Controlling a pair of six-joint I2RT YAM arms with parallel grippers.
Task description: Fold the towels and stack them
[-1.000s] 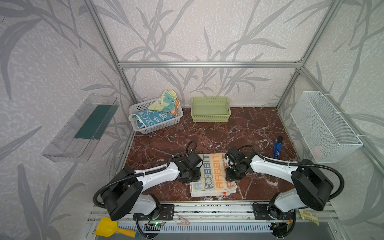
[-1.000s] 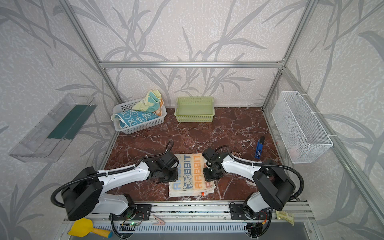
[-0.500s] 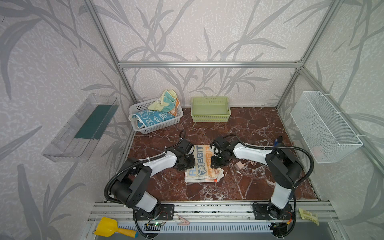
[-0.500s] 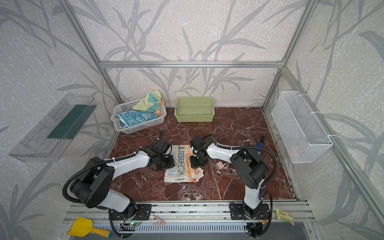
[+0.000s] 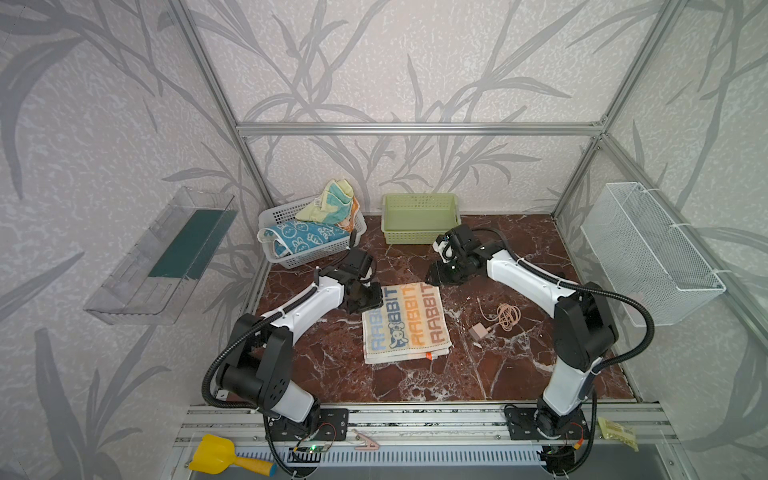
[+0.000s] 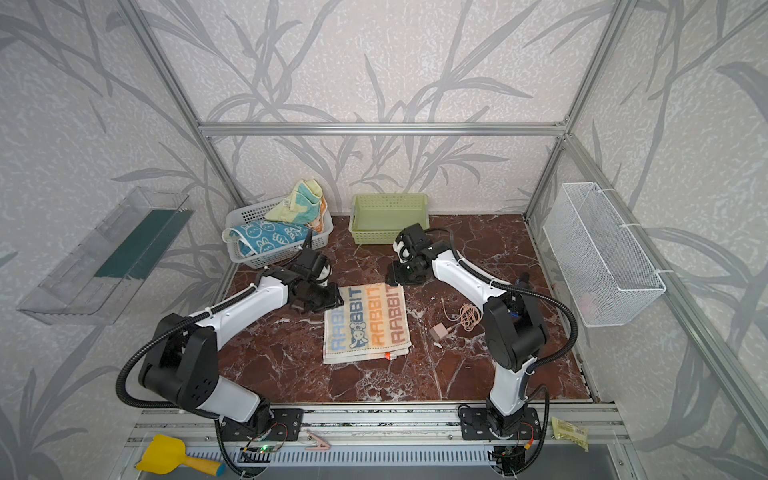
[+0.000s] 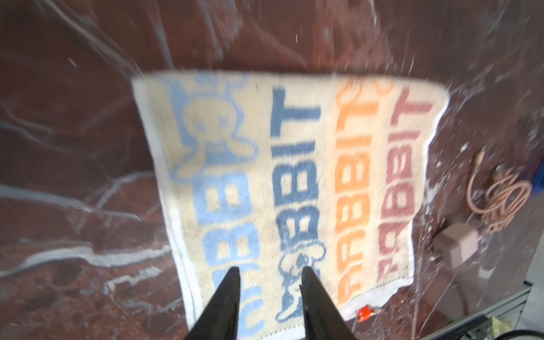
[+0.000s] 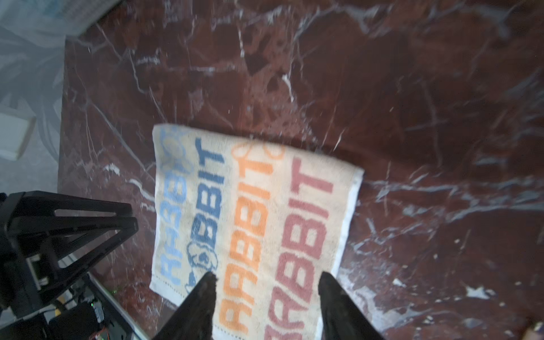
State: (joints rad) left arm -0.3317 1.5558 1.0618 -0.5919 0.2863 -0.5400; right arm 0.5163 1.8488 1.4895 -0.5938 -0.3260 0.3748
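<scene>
Two robot arms meet over a striped "RABBIT" towel (image 5: pixel 405 322) on the red marble table (image 5: pixel 415 382). We see the towel lying flat near the middle of the table in both top views (image 6: pixel 368 322), lettering up. Doubled hems and a small orange tag show along its near edge.

The left gripper (image 5: pixel 370 297) sits over the towel's far left corner. From the left wrist camera we see its claw released (image 7: pixel 269 272), the two black fingers (image 7: pixel 226 297) apart with only the printed cloth (image 7: pixel 294 191) showing beyond them. The right gripper (image 5: pixel 434 276) is at the far right corner, and it too is released in the right wrist view (image 8: pixel 266 278), its jaws spread above the orange and red lettering (image 8: pixel 250 220). Neither claw touches the fabric.

At the back left, a white basket (image 5: pixel 286 257) holds the other towels: a blue bunny towel (image 5: pixel 299 241) draped over its rim and a pale-yellow towel (image 5: pixel 328 203) heaped behind it. A green basket (image 5: pixel 419 237) stands beside it. To the right of the flat towel lie a coiled cable (image 5: pixel 505 316) and its plug (image 5: pixel 478 331).
</scene>
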